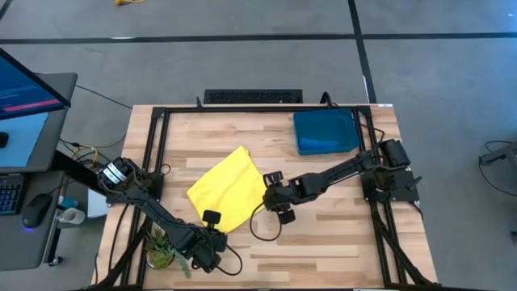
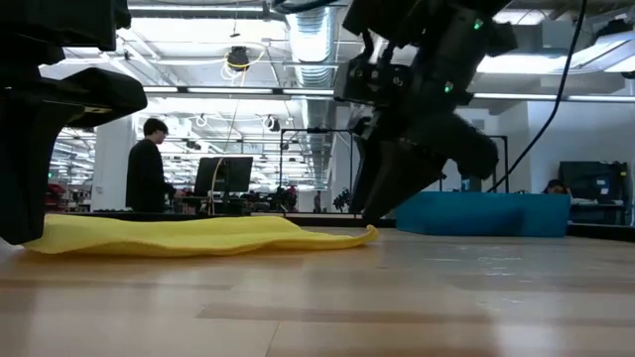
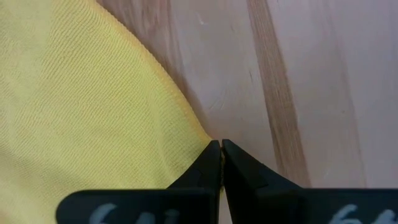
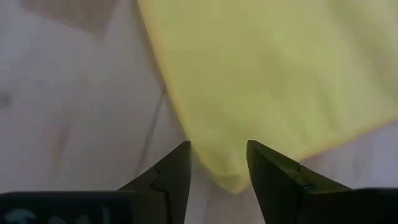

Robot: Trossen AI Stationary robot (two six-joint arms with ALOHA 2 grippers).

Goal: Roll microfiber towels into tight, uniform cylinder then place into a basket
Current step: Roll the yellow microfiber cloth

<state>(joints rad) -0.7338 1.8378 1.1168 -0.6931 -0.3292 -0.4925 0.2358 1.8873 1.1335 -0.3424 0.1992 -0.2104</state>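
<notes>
Right gripper [image 4: 217,163] straddles the yellow towel's [image 4: 273,68] corner, fingers apart.

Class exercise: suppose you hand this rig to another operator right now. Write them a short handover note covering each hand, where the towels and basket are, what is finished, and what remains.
Left hand: shut, tips at the near corner of the yellow towel; whether it pinches cloth is unclear.
Right hand: open, straddling the towel's right corner, not yet closed on it.
Yellow towel: spread flat mid-table, unrolled.
Basket: far right of the table, with a blue towel lying inside.
Done: blue towel is in the basket.
Left: roll the yellow towel tight and place it in the basket.
</notes>
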